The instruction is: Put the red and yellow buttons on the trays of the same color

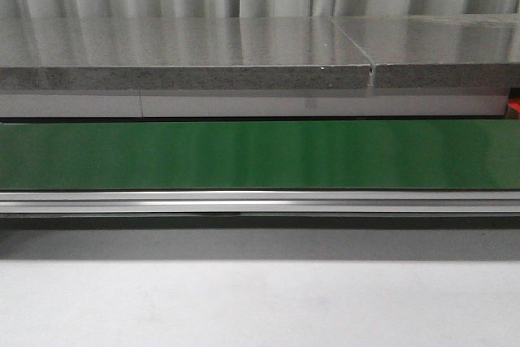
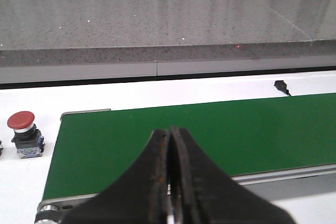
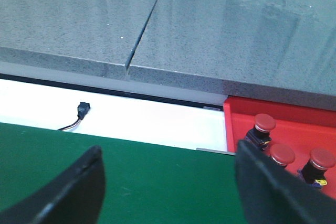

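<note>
- Your left jaws [image 2: 170,182] are pressed together and hold nothing; the loose red button [image 2: 23,134] stands off the belt [image 2: 210,129], well to one side of them, so a straight descent meets bare belt.
- Your right jaws [image 3: 168,182] gape wide and empty; the red tray [image 3: 247,114] just beyond one finger already holds three buttons, so a careless swing could topple them.
- No yellow button or tray shows.

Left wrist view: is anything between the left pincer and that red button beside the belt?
Nothing visible is. The red button stands alone on the white surface beside the green belt's end, and the shut left pincer hangs over the belt.
</note>
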You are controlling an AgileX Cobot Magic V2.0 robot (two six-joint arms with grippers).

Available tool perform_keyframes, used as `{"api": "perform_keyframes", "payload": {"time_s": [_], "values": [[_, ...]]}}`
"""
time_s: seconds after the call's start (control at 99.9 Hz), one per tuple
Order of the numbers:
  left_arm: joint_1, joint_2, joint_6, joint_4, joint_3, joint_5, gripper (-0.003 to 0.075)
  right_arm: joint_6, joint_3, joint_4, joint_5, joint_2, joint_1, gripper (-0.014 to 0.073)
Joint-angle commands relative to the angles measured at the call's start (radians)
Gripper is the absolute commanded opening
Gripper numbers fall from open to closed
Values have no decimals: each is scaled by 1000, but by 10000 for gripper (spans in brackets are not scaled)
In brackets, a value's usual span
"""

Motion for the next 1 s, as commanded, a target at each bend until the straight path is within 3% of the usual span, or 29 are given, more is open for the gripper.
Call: {"api": "perform_keyframes", "payload": {"time_s": [0.0,0.24,0.991], "values": [[-7,7,-3,-10,-29,-74,-19,-14,-29,3,-24,-28,0,393],[-7,7,-3,-10,-29,-74,-19,-14,-18,3,38,-34,0,-69],[-7,7,-3,-10,-29,-74,-19,-14,-16,3,38,-34,0,-68]]}}
